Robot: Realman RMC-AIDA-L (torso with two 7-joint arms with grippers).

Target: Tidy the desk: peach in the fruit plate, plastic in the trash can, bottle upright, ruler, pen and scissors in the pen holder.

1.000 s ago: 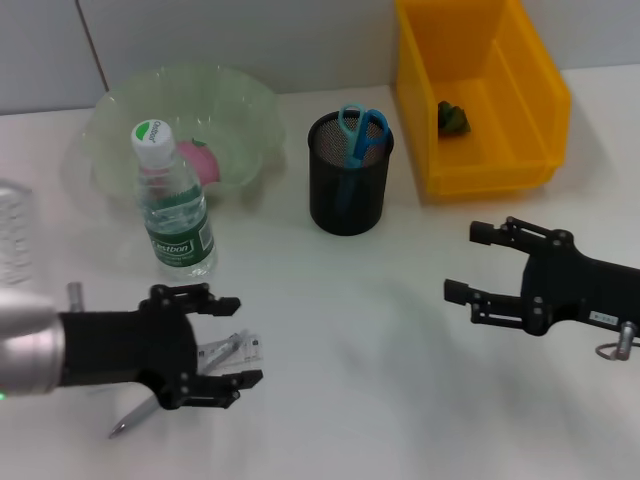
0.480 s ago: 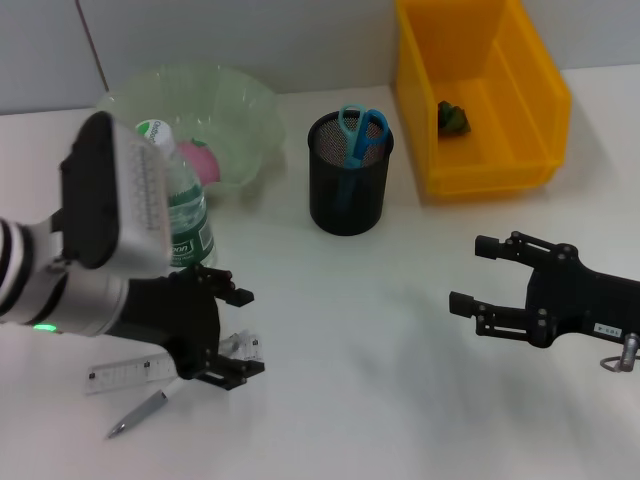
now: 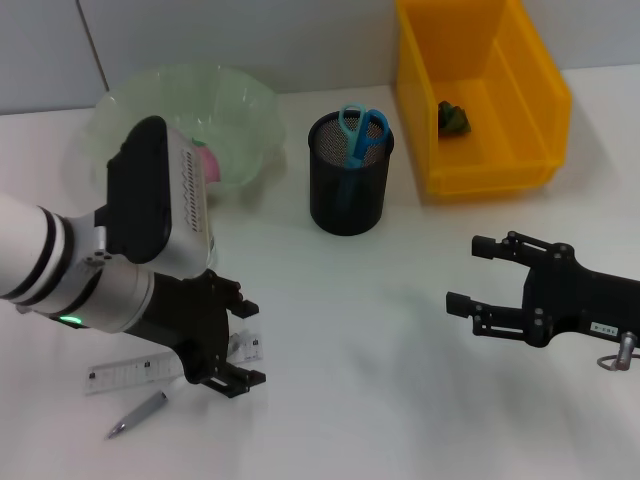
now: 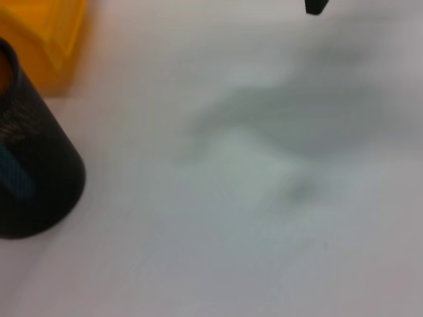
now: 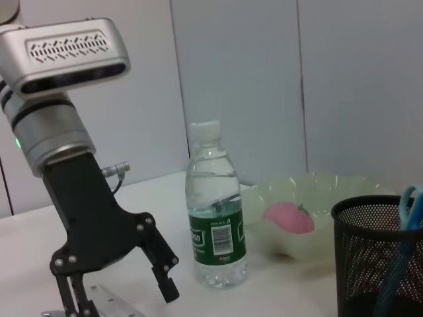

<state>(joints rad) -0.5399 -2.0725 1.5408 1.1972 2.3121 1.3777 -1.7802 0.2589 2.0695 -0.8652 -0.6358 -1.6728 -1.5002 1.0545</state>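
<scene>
Left pincer (image 3: 233,345) spread over flat, crosswise ruler (image 3: 130,373)

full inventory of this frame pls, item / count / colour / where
fruit plate: 1, pale green, back left
peach: 1, pink, in the fruit plate
bottle: 1, clear with green label, upright by the plate
pen holder: 1, black mesh, centre back
scissors: 1, blue handles, in the holder
trash can: 1, yellow, back right
plastic: 1, green, in the can
ruler: 1, clear, front left
pen: 1, grey, beside the ruler
left gripper: fingers open, over the ruler
right gripper: fingers open, front right
</scene>
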